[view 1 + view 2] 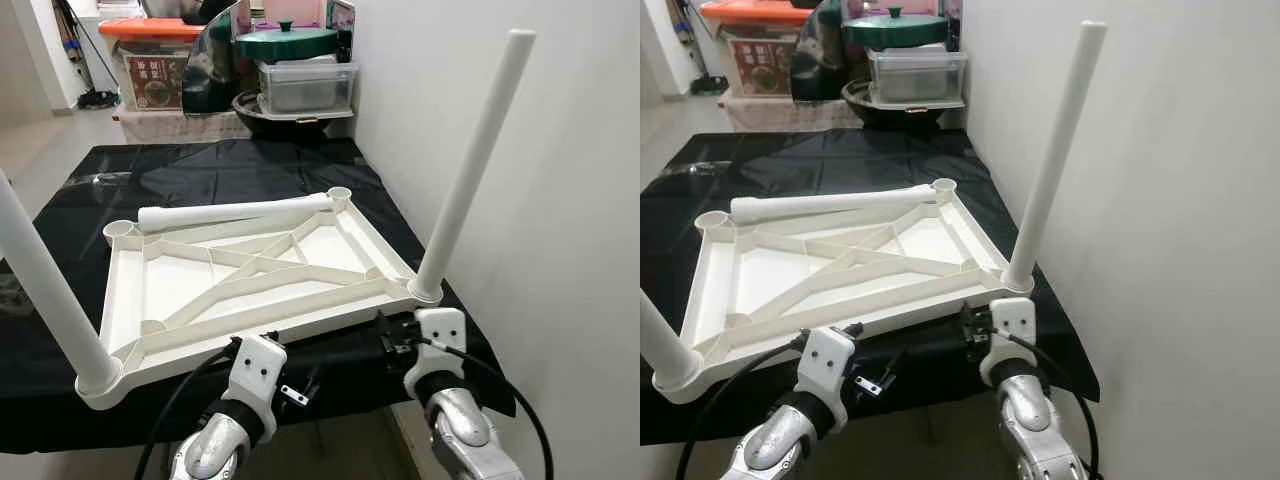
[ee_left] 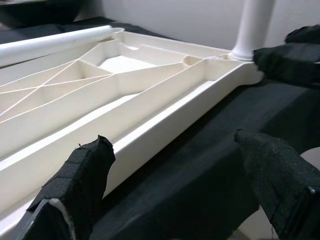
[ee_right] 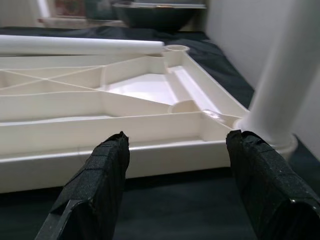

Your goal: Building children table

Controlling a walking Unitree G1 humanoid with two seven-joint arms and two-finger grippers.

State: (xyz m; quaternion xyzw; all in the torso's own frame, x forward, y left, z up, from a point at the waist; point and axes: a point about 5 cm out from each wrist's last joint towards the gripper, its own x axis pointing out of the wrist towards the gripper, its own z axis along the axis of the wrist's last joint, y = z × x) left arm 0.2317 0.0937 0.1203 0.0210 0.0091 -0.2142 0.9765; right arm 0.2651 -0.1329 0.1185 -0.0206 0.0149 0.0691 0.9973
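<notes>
The white children's table top (image 1: 250,275) lies upside down on a black cloth (image 1: 200,170). One white leg (image 1: 470,170) stands upright in the near right corner socket, and another (image 1: 45,290) stands in the near left one. A third leg (image 1: 235,212) lies loose across the far edge, between the two empty far sockets (image 1: 118,229) (image 1: 340,192). My left gripper (image 2: 170,145) is open, just off the top's near rim (image 2: 165,120) over the cloth. My right gripper (image 3: 177,137) is open too, facing the near rim beside the right leg's base (image 3: 275,130).
A white wall (image 1: 560,200) runs close along the right side of the table. Beyond the far end stand stacked storage boxes (image 1: 305,85), a green lid (image 1: 285,42) and an orange-lidded box (image 1: 150,60). Bare floor (image 1: 40,140) shows at the far left.
</notes>
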